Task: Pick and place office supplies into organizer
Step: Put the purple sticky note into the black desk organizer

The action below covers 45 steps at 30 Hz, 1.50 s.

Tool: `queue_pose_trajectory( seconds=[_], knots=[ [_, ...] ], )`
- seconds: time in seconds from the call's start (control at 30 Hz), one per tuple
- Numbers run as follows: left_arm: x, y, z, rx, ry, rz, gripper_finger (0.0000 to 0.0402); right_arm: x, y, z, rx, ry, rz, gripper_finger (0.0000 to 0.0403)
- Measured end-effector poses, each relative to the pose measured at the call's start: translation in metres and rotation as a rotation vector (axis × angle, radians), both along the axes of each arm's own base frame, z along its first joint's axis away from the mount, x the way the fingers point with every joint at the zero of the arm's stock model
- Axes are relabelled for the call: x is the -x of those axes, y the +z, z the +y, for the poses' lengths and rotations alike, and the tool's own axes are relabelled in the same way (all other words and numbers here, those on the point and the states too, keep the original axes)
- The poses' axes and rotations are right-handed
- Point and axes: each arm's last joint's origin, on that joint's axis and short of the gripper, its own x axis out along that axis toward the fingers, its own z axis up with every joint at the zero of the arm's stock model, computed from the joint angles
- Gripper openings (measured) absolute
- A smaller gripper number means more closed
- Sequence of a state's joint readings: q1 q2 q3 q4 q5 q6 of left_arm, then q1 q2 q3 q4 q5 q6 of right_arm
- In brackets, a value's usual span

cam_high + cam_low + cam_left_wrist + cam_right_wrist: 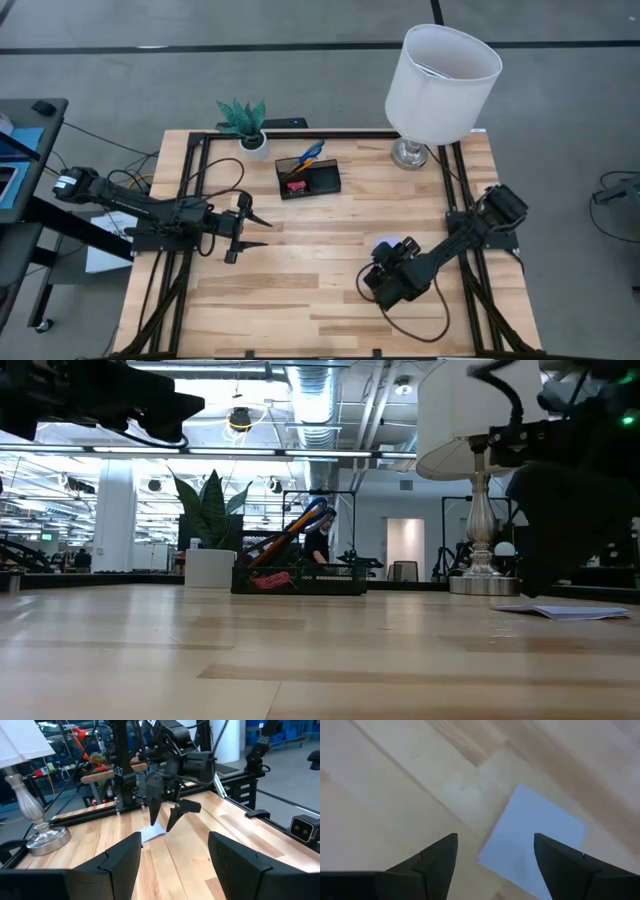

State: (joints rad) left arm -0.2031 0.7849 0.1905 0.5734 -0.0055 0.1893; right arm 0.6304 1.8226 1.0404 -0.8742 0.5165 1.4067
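- Right wrist view: right gripper point(495, 852) directly above pale blue square note pad point(535, 842) lying flat on light wooden table point(395, 785) — fingers apart, holding nothing; contact with paper not discernible.
- Left gripper point(262, 229) over table's left half, fingers partly open, empty.
- Small black rectangular organizer point(308, 179) near table's far edge, holding blue-handled scissors point(311, 152), pink item half hidden inside.
- High view: note pad mostly covered by right arm — only pale sliver visible.
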Motion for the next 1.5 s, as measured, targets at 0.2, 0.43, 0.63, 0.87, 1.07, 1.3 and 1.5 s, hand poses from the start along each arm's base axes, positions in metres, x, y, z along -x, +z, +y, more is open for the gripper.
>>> queue_pose_trajectory(
  seconds=[0.2, 0.43, 0.63, 0.87, 1.07, 1.3, 1.5],
  knots=[
    [0.0, 0.0, 0.0, 0.009, 0.0, 0.004, 0.0223, -0.006, -0.004, -0.001, 0.035, -0.02, 0.105, 0.0255],
    [0.0, 0.0, 0.0, 0.015, 0.0, 0.003, 0.0223, -0.009, -0.015, -0.003, 0.029, -0.026, 0.152, 0.0255],
    [0.0, 0.0, 0.0, 0.015, 0.0, 0.002, 0.0223, -0.011, -0.015, -0.006, 0.02, -0.036, 0.16, 0.0255],
    [0.0, 0.0, 0.0, 0.016, 0.0, 0.003, 0.0223, -0.014, -0.029, -0.016, -0.006, -0.079, 0.201, 0.0254],
    [0.0, 0.0, 0.0, 0.017, 0.0, 0.004, 0.0223, -0.02, -0.032, -0.018, -0.037, -0.089, 0.176, 0.0192],
    [0.0, 0.0, 0.0, 0.023, 0.0, 0.005, 0.0223, -0.022, -0.035, -0.015, -0.042, -0.077, 0.16, 0.0016],
    [0.0, 0.0, 0.0, 0.027, -0.001, 0.006, 0.0223, -0.02, -0.037, -0.017, -0.003, -0.095, 0.163, 0.0005]
  ],
)
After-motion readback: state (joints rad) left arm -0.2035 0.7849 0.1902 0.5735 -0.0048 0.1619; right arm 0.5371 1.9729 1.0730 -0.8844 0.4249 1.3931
